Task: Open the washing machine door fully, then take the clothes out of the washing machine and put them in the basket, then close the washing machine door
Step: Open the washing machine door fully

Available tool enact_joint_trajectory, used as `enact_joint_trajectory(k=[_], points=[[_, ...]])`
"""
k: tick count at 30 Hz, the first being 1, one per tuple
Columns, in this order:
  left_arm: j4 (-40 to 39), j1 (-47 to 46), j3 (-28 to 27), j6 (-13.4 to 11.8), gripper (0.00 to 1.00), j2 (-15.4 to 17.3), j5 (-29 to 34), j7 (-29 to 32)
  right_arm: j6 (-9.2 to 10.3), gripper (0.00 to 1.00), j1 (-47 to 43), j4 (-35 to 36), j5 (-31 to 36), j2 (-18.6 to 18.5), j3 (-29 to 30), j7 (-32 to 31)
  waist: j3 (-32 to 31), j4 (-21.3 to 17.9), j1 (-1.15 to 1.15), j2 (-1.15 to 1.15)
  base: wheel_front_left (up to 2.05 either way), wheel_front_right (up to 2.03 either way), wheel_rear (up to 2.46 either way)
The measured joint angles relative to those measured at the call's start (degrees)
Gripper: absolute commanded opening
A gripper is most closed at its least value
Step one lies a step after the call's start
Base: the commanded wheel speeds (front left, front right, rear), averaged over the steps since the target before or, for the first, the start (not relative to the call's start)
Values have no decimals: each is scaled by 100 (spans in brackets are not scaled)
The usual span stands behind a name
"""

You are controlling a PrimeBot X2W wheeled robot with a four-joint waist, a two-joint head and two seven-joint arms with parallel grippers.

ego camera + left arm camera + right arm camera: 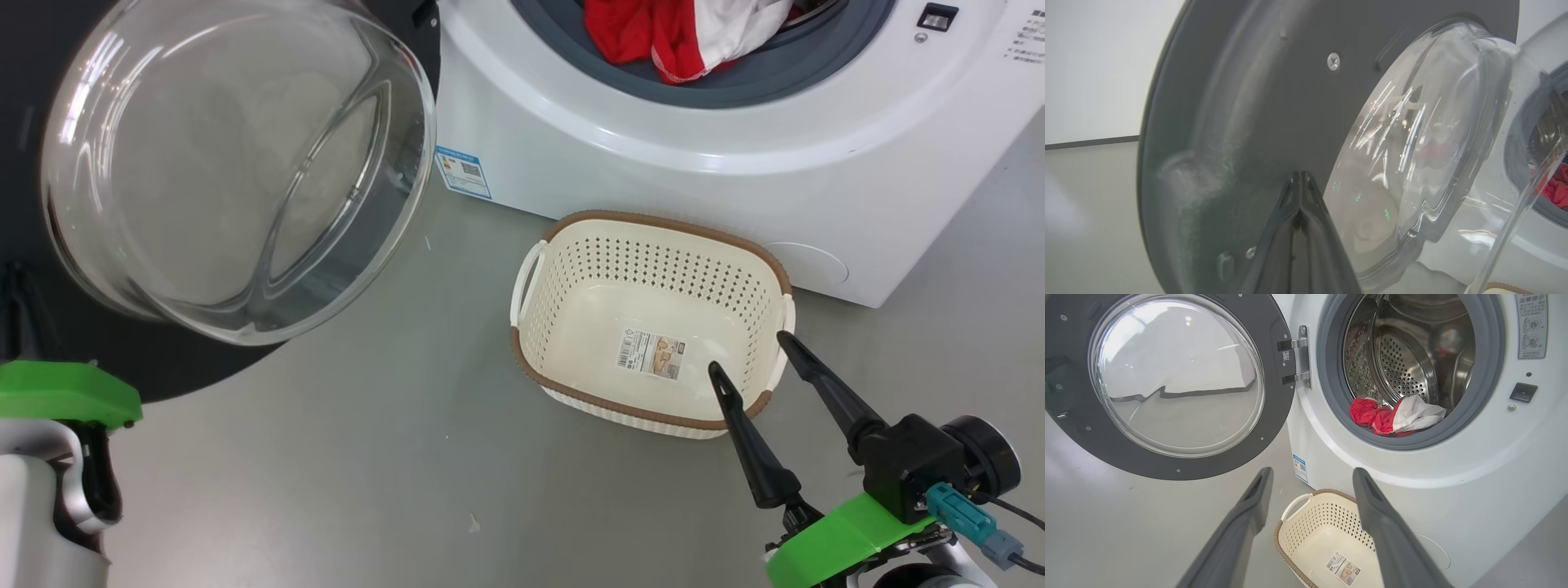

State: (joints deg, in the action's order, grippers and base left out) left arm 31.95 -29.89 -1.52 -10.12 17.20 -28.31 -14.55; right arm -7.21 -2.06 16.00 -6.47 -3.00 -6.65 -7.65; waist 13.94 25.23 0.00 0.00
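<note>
Swung-open door [1167, 384] at 9 o'clock of washer [1494, 465]; clothes [1392, 416] inside it; basket [563, 278] at 6 o'clock; right gripper [750, 353] spread wide, empty, over basket; left gripper [1300, 179] pinched closed, empty, maybe touching door.

Head looks down, right wrist level, left wrist close; all share the washing machine door [1175, 379].

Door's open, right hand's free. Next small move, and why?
Probably reach the right hand toward the clothes: the washing machine door stands swung wide, the clothes lie at the mouth of the drum, the basket is empty, and that hand is open, holding nothing.
</note>
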Motion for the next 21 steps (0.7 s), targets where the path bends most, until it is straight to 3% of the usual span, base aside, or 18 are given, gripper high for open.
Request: enact_joint_trajectory(k=[12, 21], points=[[-10, -5, -288, 233, 0, -209, 232, 0, 0, 100, 1, -11, -2, 0, 19, 9, -27, -13, 0, 0, 0, 0, 0], [-726, 131, -407, 363, 0, -450, 318, -1, 0, 100, 3, -69, -53, 0, 58, 80, -75, -32, 0, 0, 0, 0, 0]])
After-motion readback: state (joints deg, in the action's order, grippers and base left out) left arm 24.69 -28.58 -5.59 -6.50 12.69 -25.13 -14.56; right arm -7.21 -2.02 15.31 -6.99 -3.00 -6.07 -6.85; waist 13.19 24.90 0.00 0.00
